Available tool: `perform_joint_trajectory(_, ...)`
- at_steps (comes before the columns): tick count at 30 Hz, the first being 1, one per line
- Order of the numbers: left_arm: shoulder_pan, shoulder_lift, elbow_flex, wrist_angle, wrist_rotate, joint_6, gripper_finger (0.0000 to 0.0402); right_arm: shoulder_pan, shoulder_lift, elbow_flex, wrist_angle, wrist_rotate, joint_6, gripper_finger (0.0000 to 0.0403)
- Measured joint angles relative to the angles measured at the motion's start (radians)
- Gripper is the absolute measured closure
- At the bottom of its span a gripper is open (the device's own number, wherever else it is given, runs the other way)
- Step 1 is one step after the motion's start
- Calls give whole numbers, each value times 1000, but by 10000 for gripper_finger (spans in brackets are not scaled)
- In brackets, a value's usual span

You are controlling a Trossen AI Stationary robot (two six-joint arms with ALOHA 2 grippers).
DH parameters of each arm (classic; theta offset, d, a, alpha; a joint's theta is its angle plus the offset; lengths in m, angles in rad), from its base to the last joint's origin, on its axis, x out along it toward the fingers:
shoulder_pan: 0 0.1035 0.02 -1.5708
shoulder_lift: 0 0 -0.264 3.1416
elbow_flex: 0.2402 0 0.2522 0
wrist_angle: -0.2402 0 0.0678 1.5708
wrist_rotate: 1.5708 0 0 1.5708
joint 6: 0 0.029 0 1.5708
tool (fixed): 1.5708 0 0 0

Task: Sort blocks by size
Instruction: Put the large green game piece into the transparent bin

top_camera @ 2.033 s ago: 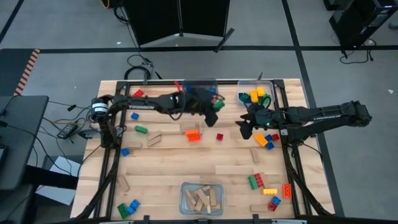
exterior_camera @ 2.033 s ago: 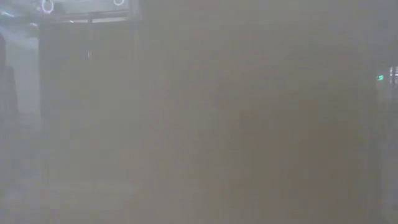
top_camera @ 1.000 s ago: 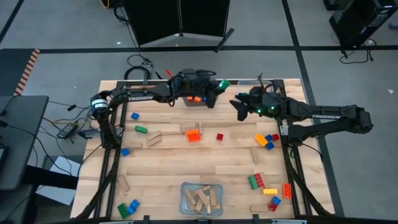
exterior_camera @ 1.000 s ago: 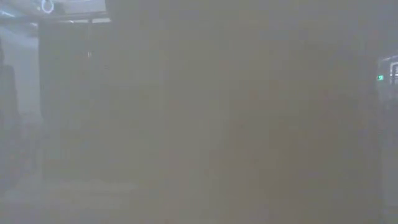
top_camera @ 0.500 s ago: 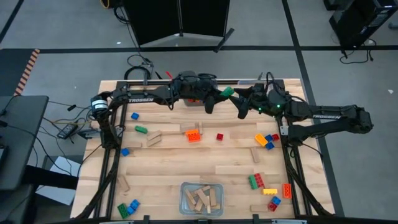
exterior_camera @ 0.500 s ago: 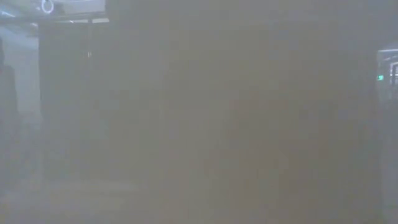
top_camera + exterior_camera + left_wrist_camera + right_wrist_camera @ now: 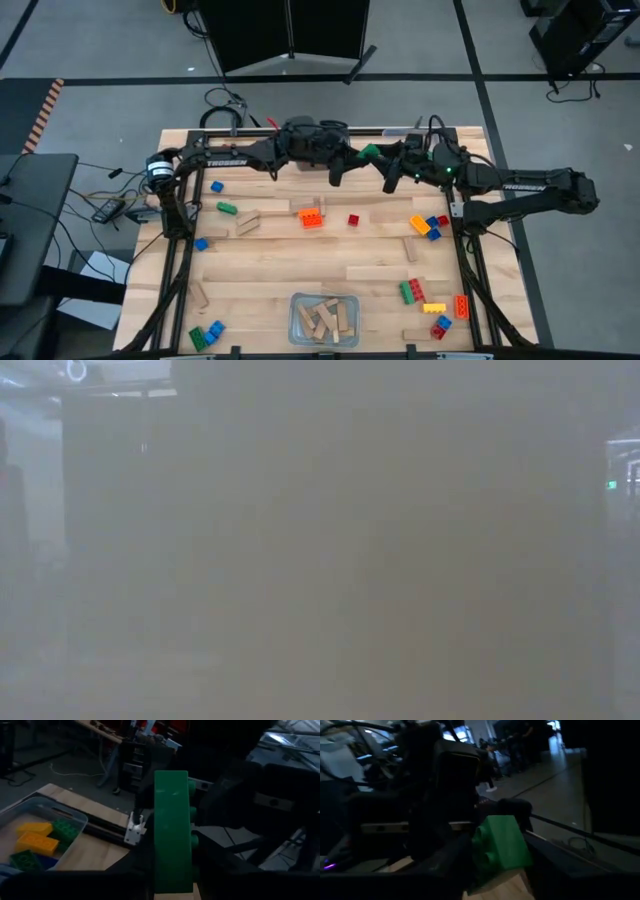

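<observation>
Both arms have swung together at the table's far edge; left gripper clamps the green brick, long axis upright; right gripper faces it, fingers apart around it.

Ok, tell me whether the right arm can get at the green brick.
Probably yes. The green brick, held in the left arm's jaws above the table's far edge, sits right at the right arm's tip, with nothing between them.
</observation>
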Motion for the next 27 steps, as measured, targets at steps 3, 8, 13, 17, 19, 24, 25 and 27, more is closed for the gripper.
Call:
perform_joint_trajectory(3, 0, -2, 0, 12, 21, 3, 287, 0, 1, 0, 24, -38, -22, 270)
perform_joint_trajectory(8, 0, -2, 0, 0, 21, 2, 257, 0, 3, 0, 35, -66, -37, 287)
perform_joint_trajectory(13, 6, 1, 0, -5, -5, 5, 203, -2, 5, 0, 32, -63, -43, 291)
perform_joint_trajectory(17, 39, 1, 0, 13, -2, 35, 165, -20, 1, 0, 30, -59, -43, 289)
perform_joint_trajectory(19, 61, 1, 0, 22, 1, 37, 155, -36, 1, 0, 31, -53, -42, 288)
perform_joint_trajectory(24, 122, 1, 0, 25, 35, 71, 149, -84, 1, 0, 26, -52, -41, 288)
perform_joint_trajectory(25, 133, 1, 0, 25, 42, 92, 149, -96, 1, 0, 23, -53, -41, 288)
perform_joint_trajectory(27, 151, 0, 0, 23, 37, 130, 150, -123, 0, 0, 14, -65, -38, 288)
